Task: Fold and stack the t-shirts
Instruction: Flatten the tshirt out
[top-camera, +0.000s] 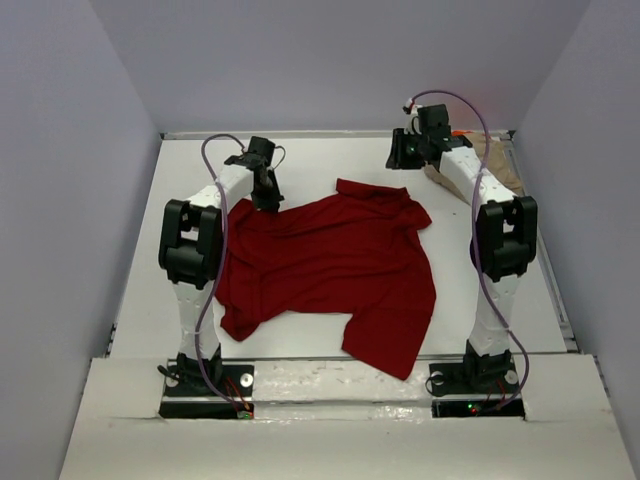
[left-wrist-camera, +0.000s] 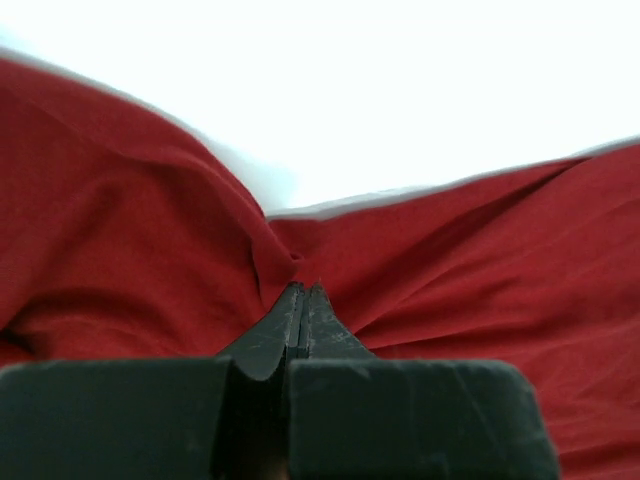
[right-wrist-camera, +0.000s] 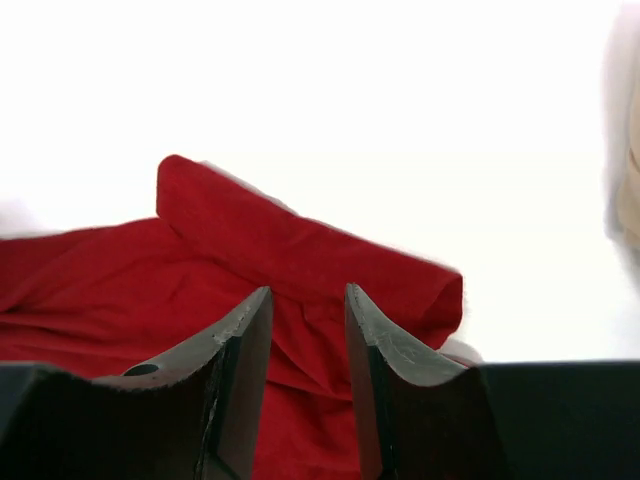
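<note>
My left claw pinches the soft red t-shirt tight at its tips (floppy, I think, so grab edges); my right claw is spread partway, empty.

Robot lab test booth; plain grey walls around white table; left arm, right arm bolted along lower edge.

The dark red t-shirt was plain, without print or stripe, its creases shading to a deeper maroon. At the far right lay a plain tan t-shirt, and beyond it showed a sliver of bright orange fabric. The bench was white and the walls a pale grey-lavender. The arms were white with black joints and purple cables. The left pincer and the right pincer were matt black.
</note>
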